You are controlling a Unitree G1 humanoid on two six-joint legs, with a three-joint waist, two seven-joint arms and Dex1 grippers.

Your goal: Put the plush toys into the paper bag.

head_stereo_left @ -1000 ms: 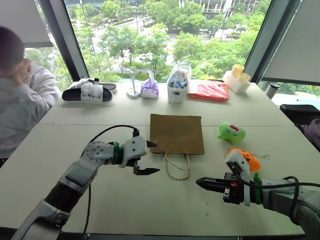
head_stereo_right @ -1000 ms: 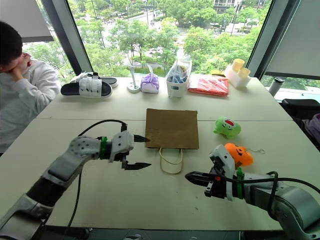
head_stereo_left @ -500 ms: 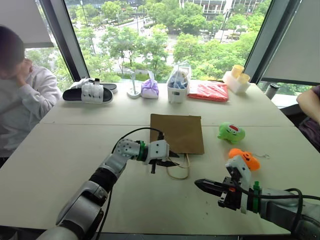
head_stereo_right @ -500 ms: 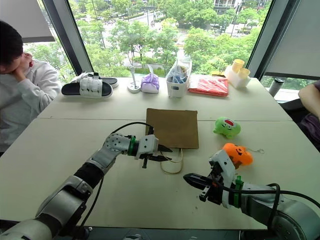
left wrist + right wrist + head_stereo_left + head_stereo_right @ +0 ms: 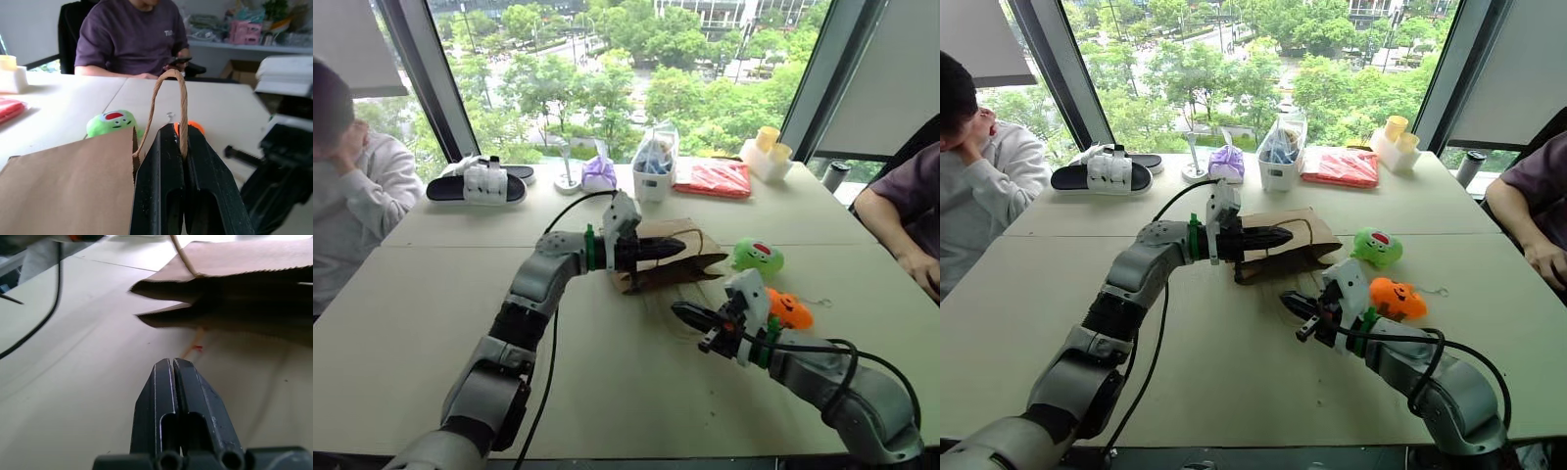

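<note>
The brown paper bag [image 5: 697, 260] lies mid-table with its upper side lifted, so its mouth gapes towards me. My left gripper [image 5: 672, 249] is shut on the bag's upper cord handle [image 5: 169, 95] and holds it above the table. My right gripper [image 5: 681, 312] is shut and empty, low over the table just in front of the bag's mouth [image 5: 230, 293]. The green plush toy [image 5: 757, 257] sits to the right of the bag. Nearer me, beside my right wrist, lies the orange plush toy [image 5: 791, 307].
Along the window stand a black-and-white slipper [image 5: 478, 184], a purple pouch [image 5: 599, 173], a clear plastic bag [image 5: 653, 159], a red packet [image 5: 717, 178] and yellow cups [image 5: 766, 152]. One person [image 5: 352, 191] sits at the left, another person [image 5: 899, 220] at the right.
My left gripper closed on the bag's handle and rose towards the right, lifting the bag's upper side open. My right gripper moved forward towards the bag's mouth, still shut.
</note>
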